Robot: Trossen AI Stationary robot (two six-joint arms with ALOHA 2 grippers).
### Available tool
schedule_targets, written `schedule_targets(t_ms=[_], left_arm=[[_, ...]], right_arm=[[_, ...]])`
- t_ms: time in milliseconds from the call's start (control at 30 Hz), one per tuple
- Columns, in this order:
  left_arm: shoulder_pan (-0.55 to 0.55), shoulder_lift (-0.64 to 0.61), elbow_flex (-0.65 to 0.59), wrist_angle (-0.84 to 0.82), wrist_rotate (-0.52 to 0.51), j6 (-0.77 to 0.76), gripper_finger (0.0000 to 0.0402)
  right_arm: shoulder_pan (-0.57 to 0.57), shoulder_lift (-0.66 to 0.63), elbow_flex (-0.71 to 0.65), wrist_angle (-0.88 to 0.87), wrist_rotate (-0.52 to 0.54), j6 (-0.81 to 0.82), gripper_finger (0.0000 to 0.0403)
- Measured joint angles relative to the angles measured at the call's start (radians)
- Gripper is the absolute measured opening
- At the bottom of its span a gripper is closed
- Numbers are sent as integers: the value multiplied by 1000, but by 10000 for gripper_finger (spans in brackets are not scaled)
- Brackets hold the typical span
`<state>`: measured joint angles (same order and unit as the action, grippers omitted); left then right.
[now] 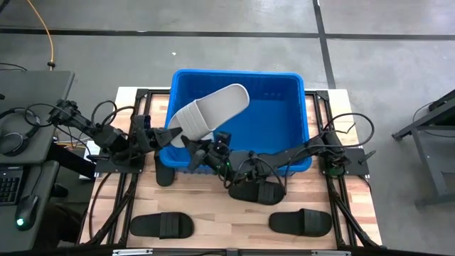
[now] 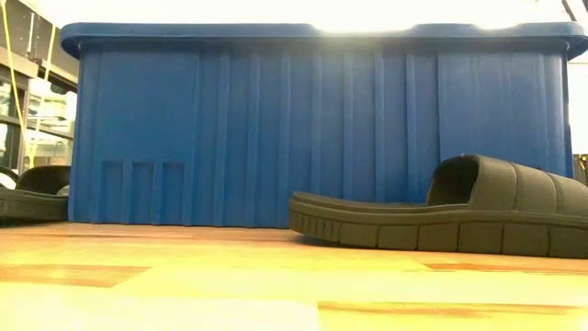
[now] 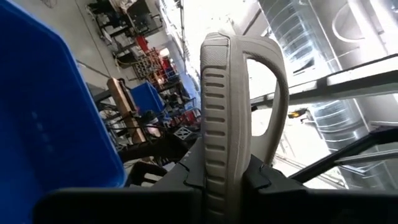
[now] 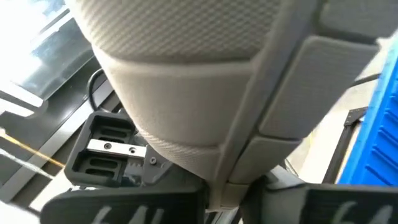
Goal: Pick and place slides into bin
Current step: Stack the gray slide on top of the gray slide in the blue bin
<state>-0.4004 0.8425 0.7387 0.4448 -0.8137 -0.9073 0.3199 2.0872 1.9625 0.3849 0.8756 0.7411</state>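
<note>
1. The left gripper sits at the bin's left front corner, clamped on the edge of an off-white slide; in the left wrist view the slide's ribbed sole edge stands between the two dark fingers, so this claw is closed on it
2. The off-white slide is held in the air, tilted, its heel end out over the blue bin and its toe end above the bin's front-left rim; it is not yet inside
3. The right gripper reaches across from the right to the same slide, just beside the left one. Its wrist view shows the slide's textured underside right up against the camera; its fingers look pinched on the slide's lower edge, so I judge it closed on it as well
4. Black slides lie on the wooden table: one at front left, one under the right arm near the bin's front wall, one at front right; another dark one stands at the bin's left front corner
5. Risks, as I judge them: with both claws on one slide, uneven pulling could twist it free; a release from here may catch the toe on the rim and tip it onto the table; the right arm passes close above a black slide and could drag it
</note>
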Motion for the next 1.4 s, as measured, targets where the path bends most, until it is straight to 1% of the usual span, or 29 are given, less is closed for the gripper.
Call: schedule_targets(t_ms=[67, 133, 200, 267, 367, 433, 500, 600, 667, 800, 867, 1000, 1100, 1233, 1333, 1400], left_arm=[[1, -1, 0, -2, 18, 18, 38], [1, -5, 0, -14, 39, 26, 51], [0, -18, 0, -47, 76, 30, 60], [0, -36, 0, -92, 126, 30, 67], [1, -94, 0, -186, 190, 1, 77], [1, -141, 0, -253, 201, -16, 82], [0, -190, 0, -308, 208, -13, 85], [0, -265, 0, -385, 201, -10, 86], [1, -315, 0, -409, 192, 24, 86], [1, -434, 0, -459, 183, 91, 87], [1, -487, 0, -501, 165, 100, 87], [1, -567, 0, -593, 170, 99, 88], [1, -591, 0, -638, 171, 92, 88], [1, -591, 0, -629, 175, 119, 88], [1, -592, 0, -628, 174, 147, 88], [1, -594, 0, -630, 174, 153, 88]], right_arm=[[0, -3, 0, -17, -1, 21, 23], [0, -19, 0, -64, -26, 20, 23], [6, -41, 1, -152, -56, 40, 23], [17, -67, 1, -244, -52, 48, 23], [46, -118, 1, -373, -10, 70, 23], [61, -153, 1, -459, 25, 74, 23], [74, -186, 1, -552, 41, 123, 22], [80, -215, 1, -711, 25, 209, 21], [85, -224, 1, -801, -2, 266, 21], [68, -250, 1, -954, -144, 362, 21], [55, -260, 1, -1011, -216, 378, 21], [-1, -287, 0, -1078, -358, 375, 21], [-59, -309, 0, -1102, -444, 352, 21], [-160, -312, 0, -1158, -628, 334, 21], [-233, -311, 0, -1174, -744, 313, 21], [-274, -309, 0, -1175, -797, 302, 21]])
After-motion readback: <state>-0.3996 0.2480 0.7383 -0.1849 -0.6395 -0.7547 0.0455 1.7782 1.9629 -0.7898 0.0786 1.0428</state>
